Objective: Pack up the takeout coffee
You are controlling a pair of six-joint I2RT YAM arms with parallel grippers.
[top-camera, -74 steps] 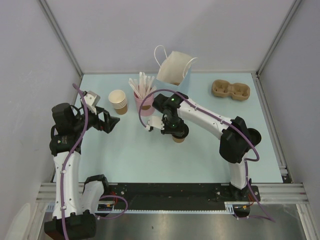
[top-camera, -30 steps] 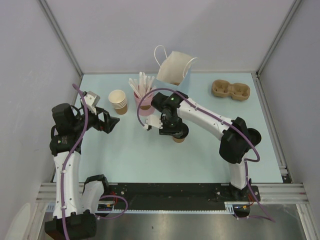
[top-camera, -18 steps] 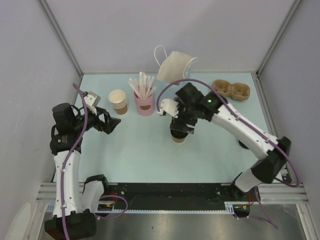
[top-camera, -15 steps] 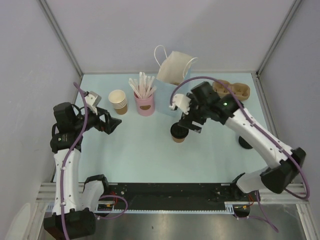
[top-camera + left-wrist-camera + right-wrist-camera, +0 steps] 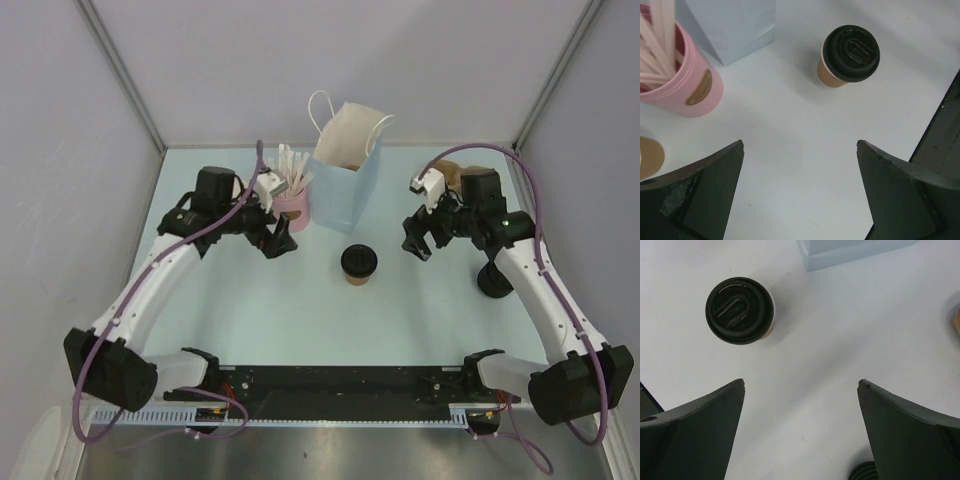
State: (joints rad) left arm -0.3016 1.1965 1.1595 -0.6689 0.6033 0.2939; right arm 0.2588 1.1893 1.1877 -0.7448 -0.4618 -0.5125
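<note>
Takeout coffee stands upright on the table, black lid up, just in front of the paper bag but not touching it. It sits between my arms. The right gripper looks slightly nearer than the left gripper, though from overhead I can't be sure. Both have their jaws spread wide and hold nothing. My wrist views show bare table around the cup's brown wall; only the top view shows the bag's open mouth.
</note>
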